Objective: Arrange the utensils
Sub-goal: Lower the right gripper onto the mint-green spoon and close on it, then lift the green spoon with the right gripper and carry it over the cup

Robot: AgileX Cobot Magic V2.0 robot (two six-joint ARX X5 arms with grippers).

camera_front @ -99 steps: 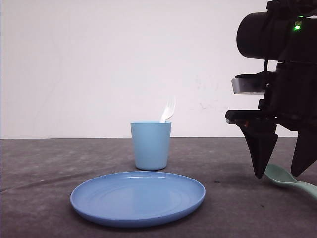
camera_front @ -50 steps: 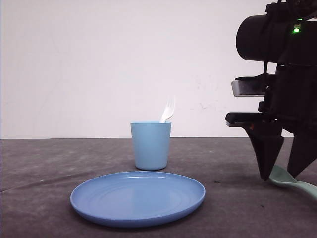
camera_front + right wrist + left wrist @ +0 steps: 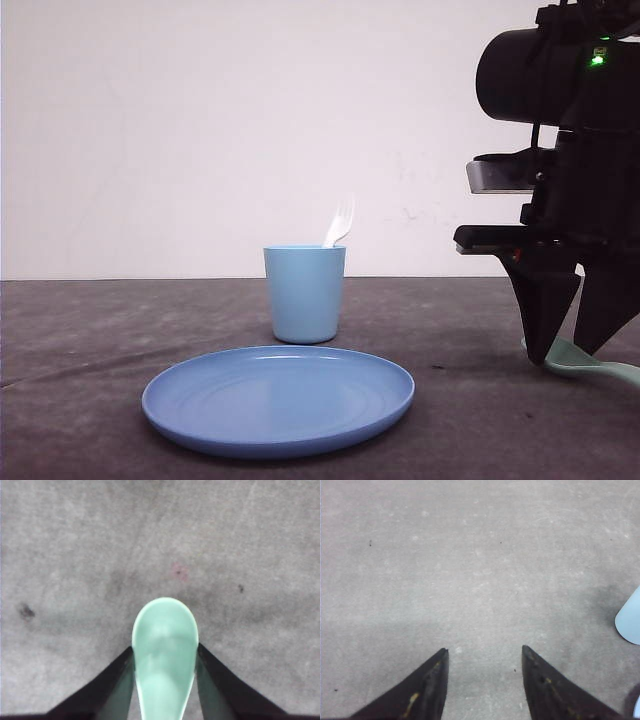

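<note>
The right gripper stands closed by the mint-green spoon lying on the table at the right, not yet clamping, and this light, stiff, probably slippery plastic is best pinched at the neck just behind the bowl.

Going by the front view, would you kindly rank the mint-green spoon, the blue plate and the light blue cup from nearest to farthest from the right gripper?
1. The mint-green spoon lies on the table by the right gripper's fingers, at the far right.
2. The blue plate sits to the gripper's left, toward the front of the table.
3. The light blue cup stands behind the plate, farther back; its gap to the gripper is close to the plate's.
</note>
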